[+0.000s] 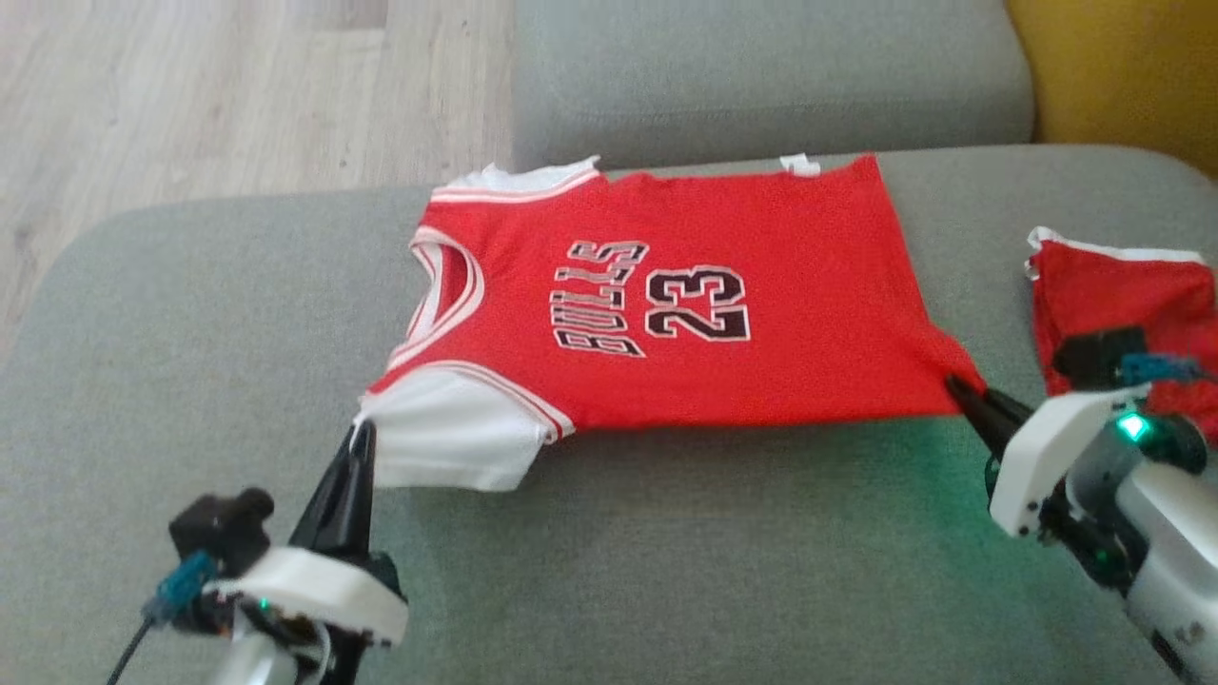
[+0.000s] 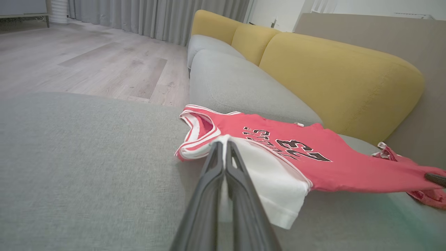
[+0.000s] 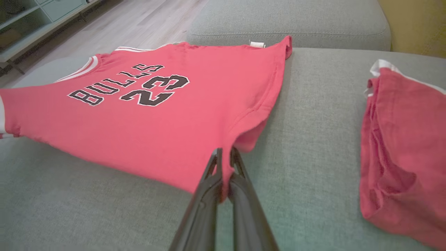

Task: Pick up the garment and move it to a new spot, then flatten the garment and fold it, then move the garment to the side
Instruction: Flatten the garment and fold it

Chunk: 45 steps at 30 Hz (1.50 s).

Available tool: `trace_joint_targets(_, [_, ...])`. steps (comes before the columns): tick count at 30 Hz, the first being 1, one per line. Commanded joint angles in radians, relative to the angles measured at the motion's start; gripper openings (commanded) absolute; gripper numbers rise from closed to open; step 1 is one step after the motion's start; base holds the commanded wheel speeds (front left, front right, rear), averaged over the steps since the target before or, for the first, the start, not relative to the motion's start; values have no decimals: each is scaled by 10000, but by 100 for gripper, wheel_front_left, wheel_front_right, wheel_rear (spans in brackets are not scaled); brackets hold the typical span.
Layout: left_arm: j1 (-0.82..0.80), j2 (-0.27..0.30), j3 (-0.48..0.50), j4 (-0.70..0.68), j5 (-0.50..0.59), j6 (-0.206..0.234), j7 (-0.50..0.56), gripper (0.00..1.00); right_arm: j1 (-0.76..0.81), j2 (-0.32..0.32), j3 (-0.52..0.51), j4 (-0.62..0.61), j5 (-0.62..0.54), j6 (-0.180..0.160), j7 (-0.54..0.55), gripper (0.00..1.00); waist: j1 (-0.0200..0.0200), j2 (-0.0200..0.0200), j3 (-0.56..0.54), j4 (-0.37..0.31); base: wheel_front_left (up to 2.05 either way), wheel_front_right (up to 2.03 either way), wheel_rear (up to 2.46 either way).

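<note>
Our left hand (image 1: 360, 438) is clamped on the white sleeve (image 1: 447, 452) of the jersey (image 1: 723, 381), and our right hand (image 1: 956, 385) is clamped on its hem corner. The cloth lies stretched between them on the sofa (image 1: 666, 552). Both pinches look shallow, so an uneven pull could slip one corner free.

A grey sofa (image 2: 87, 157) with yellow back cushions (image 2: 341, 80) stands on a pale wood floor (image 2: 87, 59). Grey curtains (image 2: 156, 17) hang beyond it.
</note>
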Motion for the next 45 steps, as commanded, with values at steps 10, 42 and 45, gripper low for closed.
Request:
trace_joint_targets(10, [1059, 458, 352, -2127, -268, 712, 490, 0, 854, -797, -505, -1577, 251, -9, 479, 0, 2, -1, -331, -74, 0, 0, 0])
trace_joint_targets(42, [-3607, 974, -180, 352, 331, 506, 2604, 0, -686, 473, -2788, -1274, -1251, -9, 2725, 0, 2, -1, 1839, -155, 0, 0, 0])
trace_joint_targets(45, [-4350, 989, -357, 899, 490, 320, 2759, 0, -1102, 560, -2779, -1027, -1402, -9, 2877, 0, 2, -1, 2146, -150, 0, 0, 0])
